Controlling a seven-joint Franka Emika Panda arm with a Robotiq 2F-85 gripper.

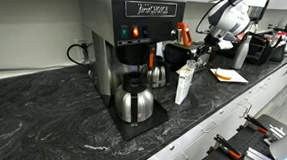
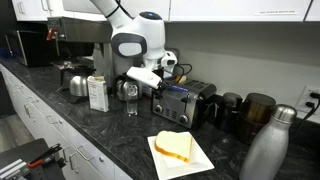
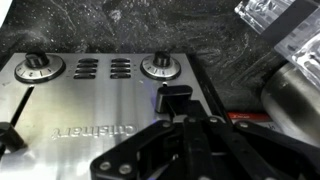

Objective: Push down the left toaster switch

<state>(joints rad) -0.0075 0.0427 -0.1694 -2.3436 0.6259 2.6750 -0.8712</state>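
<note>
Kitchen setting: a dark marbled worktop [image 2: 120, 140] runs along a pale wall. The toaster [image 2: 185, 102] stands at frame centre in an exterior view, backed against the wall, with a brushed-steel face and dark casing. The wrist view shows that face closely. Two round knobs [image 3: 40, 67] sit along the upper part, and a black lever [image 3: 175, 100] lies right of centre. A second lever [image 3: 8, 135] is cut by the left edge. The tool [image 3: 185, 125] enters from the bottom with its fingers drawn together and nothing between them. Its tips are directly beneath the black lever; contact cannot be confirmed. A sandwich [image 2: 175, 148] on a plate lies at lower centre and a steel bottle [image 2: 270, 145] at lower right. The coffee brewer [image 1: 126, 39] occupies centre frame in an exterior view.
</note>
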